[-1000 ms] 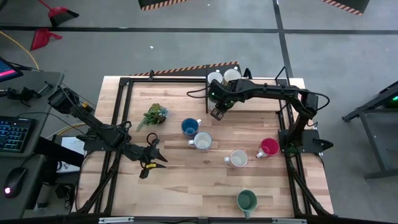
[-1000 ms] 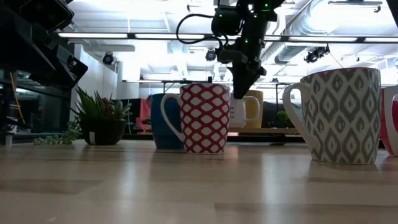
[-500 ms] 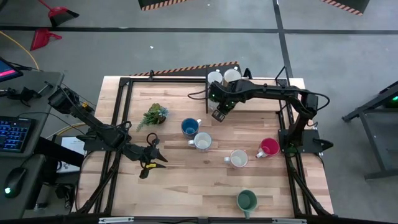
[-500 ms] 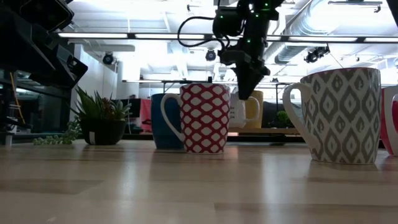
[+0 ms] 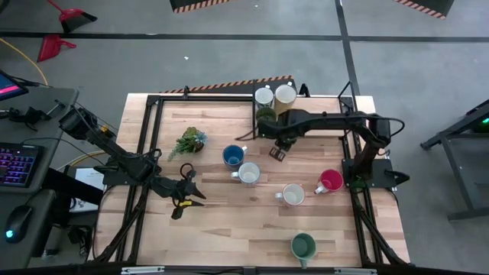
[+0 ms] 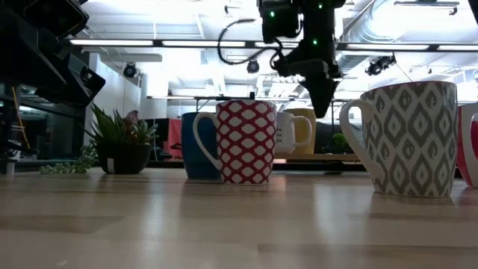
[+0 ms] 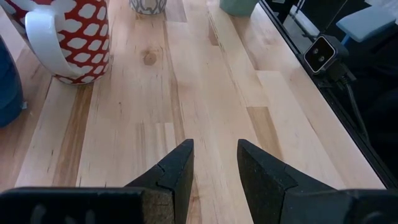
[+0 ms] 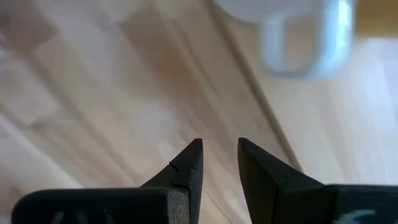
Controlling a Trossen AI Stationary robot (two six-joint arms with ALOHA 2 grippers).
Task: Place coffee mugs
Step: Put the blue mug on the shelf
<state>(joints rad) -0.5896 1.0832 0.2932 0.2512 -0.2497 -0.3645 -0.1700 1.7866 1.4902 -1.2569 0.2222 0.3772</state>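
Grey workshop floor surrounds the wooden table (image 5: 221, 221), where two pale mugs (image 5: 275, 95) stand together at the far edge with an olive one just beside them, while blue (image 5: 233, 156), patterned white (image 5: 248, 173), grey (image 5: 293, 194), red (image 5: 330, 181) and teal (image 5: 302, 245) mugs sit scattered across the middle and near side. Over bare wood between those groups hangs the right gripper (image 5: 276, 151), jaws slightly apart and empty, and my worry is that its long arm sweeps low and knocks the far-edge mugs off. Waiting near the table's left edge, the left gripper (image 5: 186, 200) also holds nothing, jaws parted a little.

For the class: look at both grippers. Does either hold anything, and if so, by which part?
Nothing is held. The right gripper hangs open and empty over bare table; the left gripper is open and empty too.
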